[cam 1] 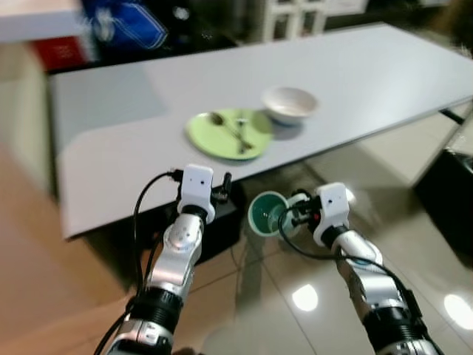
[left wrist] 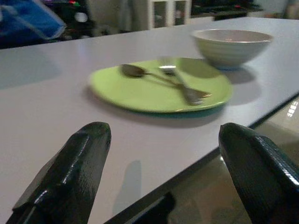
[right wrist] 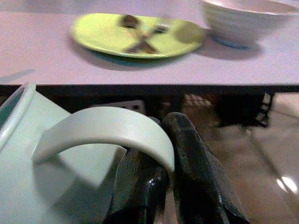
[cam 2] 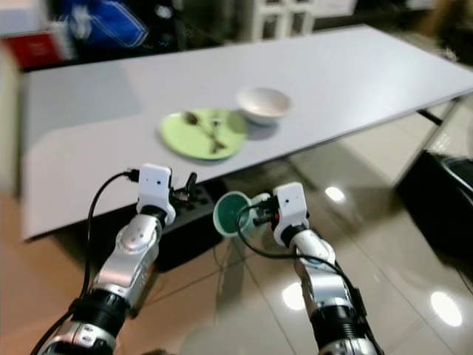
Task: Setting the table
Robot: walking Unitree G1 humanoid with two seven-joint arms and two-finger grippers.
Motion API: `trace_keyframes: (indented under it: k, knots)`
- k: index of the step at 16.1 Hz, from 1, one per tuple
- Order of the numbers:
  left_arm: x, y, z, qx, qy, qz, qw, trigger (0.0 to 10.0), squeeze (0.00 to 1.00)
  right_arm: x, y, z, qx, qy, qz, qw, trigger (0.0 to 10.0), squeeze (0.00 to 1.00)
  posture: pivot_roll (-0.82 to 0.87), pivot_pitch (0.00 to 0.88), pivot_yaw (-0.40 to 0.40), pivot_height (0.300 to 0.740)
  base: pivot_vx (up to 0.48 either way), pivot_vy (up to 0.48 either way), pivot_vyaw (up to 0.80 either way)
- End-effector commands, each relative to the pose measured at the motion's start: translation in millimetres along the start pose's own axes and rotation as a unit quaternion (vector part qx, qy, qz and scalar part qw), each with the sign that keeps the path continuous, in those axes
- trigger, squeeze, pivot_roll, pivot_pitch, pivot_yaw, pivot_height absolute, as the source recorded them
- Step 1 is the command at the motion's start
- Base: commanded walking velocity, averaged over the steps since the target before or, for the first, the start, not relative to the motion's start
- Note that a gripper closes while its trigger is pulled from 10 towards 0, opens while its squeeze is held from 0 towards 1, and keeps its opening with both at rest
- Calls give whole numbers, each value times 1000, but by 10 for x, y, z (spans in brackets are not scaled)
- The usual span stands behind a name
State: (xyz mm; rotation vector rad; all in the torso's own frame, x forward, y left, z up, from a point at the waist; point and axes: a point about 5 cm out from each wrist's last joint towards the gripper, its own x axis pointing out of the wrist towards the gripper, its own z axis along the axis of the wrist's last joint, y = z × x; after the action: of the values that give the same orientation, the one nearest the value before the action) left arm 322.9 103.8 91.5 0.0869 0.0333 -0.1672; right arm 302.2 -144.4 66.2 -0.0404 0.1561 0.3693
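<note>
A green plate [cam 1: 229,134] lies near the front edge of the grey table [cam 1: 111,126], with a spoon [cam 1: 219,120] and a fork [cam 1: 240,133] crossed on it. A white bowl [cam 1: 290,104] stands just right of the plate. My right gripper [cam 1: 290,214] is shut on the handle of a teal mug [cam 1: 265,213], held on its side below the table edge, mouth facing me. In the right wrist view the mug's handle [right wrist: 103,130] arches over the fingers [right wrist: 196,172]. My left gripper [cam 1: 222,185] is open, empty, level with the table edge before the plate.
A dark box [cam 1: 214,222] sits under the table on the glossy tiled floor [cam 1: 414,177]. Another dark object [cam 1: 447,200] stands at the right by the table leg. A blue item [cam 1: 122,22] and a red one [cam 1: 63,52] lie beyond the table's far edge.
</note>
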Motion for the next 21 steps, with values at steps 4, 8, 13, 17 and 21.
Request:
trace_keyframes:
  k: [4, 8, 13, 17, 21]
  knots:
    - [9, -4, -30, 9, 14, 8, 1000, 10000, 0, 4, -32, 48, 4, -9, 4, 1000, 10000, 0, -33, 0, -7, 740, 0, 0, 652]
    - [16, -2, -38, 16, 21, 13, 1000, 10000, 0, 6, -27, 48, 7, -9, 8, 1000, 10000, 0, -33, 0, -6, 740, 0, 0, 573]
    - [25, -16, -17, 24, 22, 19, 999, 10000, 0, 9, -28, 51, 9, -10, 10, 1000, 10000, 0, -32, 0, -5, 740, 0, 0, 531]
    - [23, -13, -15, 31, 20, 23, 999, 10000, 0, 6, -47, 15, 10, 1, -3, 1000, 10000, 0, -32, 0, 1, 740, 0, 0, 361]
    - [25, -30, -2, 39, 17, 29, 999, 10000, 0, 4, -30, -30, 4, 10, -3, 1000, 10000, 0, -32, 0, 4, 740, 0, 0, 0]
